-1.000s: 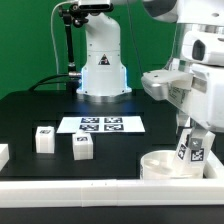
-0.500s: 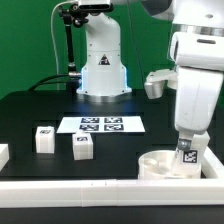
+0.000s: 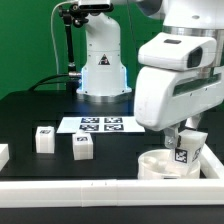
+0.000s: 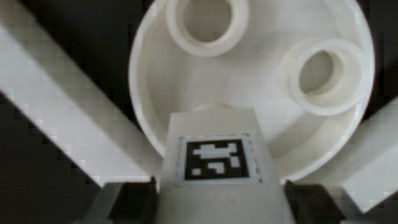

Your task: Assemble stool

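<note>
The round white stool seat [image 3: 158, 166] lies at the front right of the black table, by the front rail. My gripper [image 3: 185, 137] is shut on a white stool leg [image 3: 184, 152] with a black-and-white tag, and holds it on or just over the seat's right side. In the wrist view the seat [image 4: 267, 60] shows two round sockets. The tagged leg [image 4: 217, 150] sits between my dark fingers [image 4: 128, 203], and the gripper [image 4: 217, 200] is closed on its sides. Whether the leg's lower end is in a socket is hidden.
Two loose tagged legs [image 3: 44, 138] [image 3: 82, 146] stand on the table's left, and another white part [image 3: 3, 153] shows at the left edge. The marker board [image 3: 101, 125] lies mid-table before the robot base [image 3: 103, 65]. A long white rail [image 3: 70, 187] borders the front and also shows in the wrist view [image 4: 63, 100].
The arm's wrist and body have swung toward the exterior view's left and now cover more of the table. The held leg stays over the seat, shifted slightly left.
</note>
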`<state>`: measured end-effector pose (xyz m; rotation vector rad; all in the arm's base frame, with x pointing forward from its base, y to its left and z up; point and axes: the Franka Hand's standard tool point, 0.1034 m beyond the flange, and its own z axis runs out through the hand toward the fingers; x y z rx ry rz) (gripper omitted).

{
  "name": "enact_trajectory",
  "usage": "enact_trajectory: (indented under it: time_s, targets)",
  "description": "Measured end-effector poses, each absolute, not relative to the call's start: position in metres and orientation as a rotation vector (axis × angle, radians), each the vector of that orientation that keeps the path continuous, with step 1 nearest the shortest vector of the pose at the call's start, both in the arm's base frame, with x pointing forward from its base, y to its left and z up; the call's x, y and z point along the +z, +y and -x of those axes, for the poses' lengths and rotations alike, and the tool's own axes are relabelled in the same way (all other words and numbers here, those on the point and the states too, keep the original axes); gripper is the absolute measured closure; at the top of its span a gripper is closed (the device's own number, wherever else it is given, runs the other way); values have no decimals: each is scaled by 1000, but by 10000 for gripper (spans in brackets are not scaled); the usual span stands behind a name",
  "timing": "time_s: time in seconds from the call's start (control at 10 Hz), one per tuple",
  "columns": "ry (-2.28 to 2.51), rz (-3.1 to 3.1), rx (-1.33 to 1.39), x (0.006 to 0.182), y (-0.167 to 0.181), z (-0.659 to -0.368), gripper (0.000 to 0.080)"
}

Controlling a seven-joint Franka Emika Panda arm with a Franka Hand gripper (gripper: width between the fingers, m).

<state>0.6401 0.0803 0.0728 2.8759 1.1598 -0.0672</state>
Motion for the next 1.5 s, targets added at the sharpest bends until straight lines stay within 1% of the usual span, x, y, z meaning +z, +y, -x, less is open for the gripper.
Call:
enact_trajectory:
  time_s: [0.8, 1.3, 1.5]
  targets:
    - [386, -3093, -69, 73, 80, -639, 456]
    - [-417, -3150, 35, 72, 79, -644, 456]
    - [-633, -3109, 40, 72, 78, -644, 456]
